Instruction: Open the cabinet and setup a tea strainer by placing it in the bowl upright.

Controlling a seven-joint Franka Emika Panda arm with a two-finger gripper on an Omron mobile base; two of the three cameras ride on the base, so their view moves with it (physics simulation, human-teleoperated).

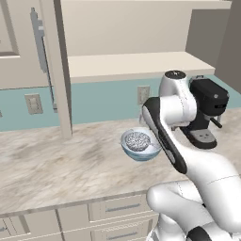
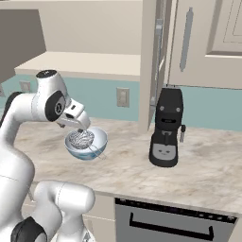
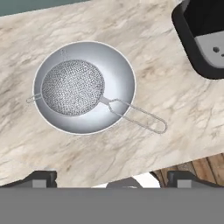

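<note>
The cabinet stands open, its pale shelf [image 1: 132,63] [image 2: 80,61] bare and both doors [image 1: 61,70] [image 2: 150,56] swung out edge-on. Below it on the marble counter sits the bowl [image 1: 136,154] [image 2: 84,154] [image 3: 119,70], white inside and pale blue outside. The tea strainer [image 1: 137,140] [image 2: 80,138] [image 3: 72,87] rests in the bowl, mesh cup down, with its wire handle reaching over the rim. My gripper [image 2: 83,125] [image 3: 113,177] hangs just above the bowl, open, with nothing between its fingers.
A black coffee machine [image 1: 207,113] [image 2: 166,127] [image 3: 203,39] stands on the counter right of the bowl. Wall outlets [image 1: 34,103] [image 2: 123,97] sit on the blue backsplash. Drawers [image 1: 117,207] run under the counter's front edge.
</note>
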